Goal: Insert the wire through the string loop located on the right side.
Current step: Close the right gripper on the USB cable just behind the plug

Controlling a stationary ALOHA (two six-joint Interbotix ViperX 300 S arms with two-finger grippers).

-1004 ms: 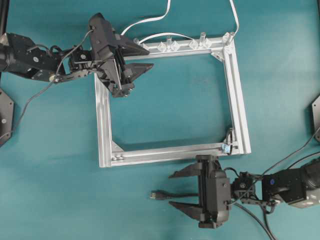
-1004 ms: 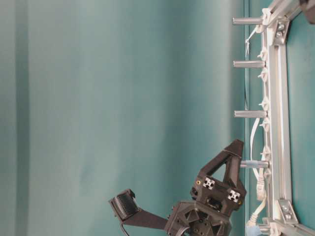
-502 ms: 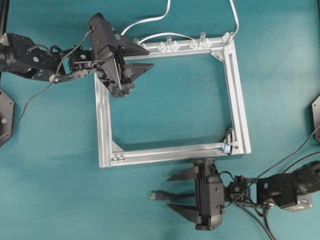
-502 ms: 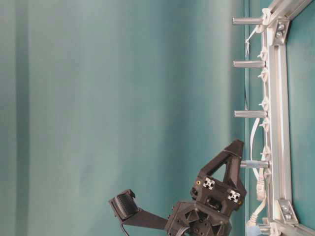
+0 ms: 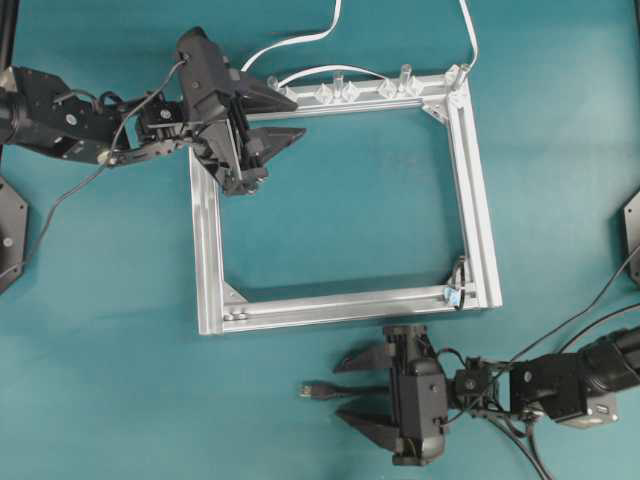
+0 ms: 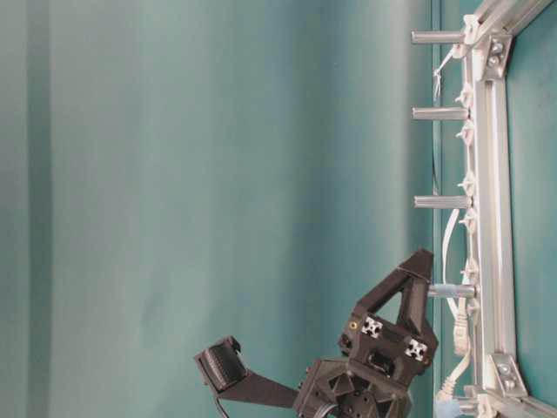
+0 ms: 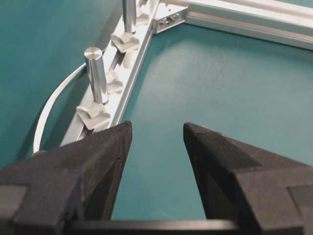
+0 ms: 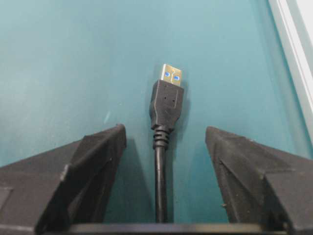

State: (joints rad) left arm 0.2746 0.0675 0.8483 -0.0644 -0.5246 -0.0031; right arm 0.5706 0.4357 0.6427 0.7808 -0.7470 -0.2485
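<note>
Right pincer (image 8: 164, 171) stood wide around the long thin black wire (image 8: 160, 171) on the teal worktop (image 5: 120, 380) — jaws flanking without touching, apparently readying a grasp. Beyond it sat the tiny dark string loop (image 5: 456, 283). Left pincer (image 7: 156, 161) gaped empty.

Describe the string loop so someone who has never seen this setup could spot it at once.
Find the rectangular aluminium frame lying on the teal table and go to the corner nearest the right claw. The string loop is a thin dark strand rising along the inside of that corner from a small light-blue bit. The clear plastic clips sit on the opposite rail.
</note>
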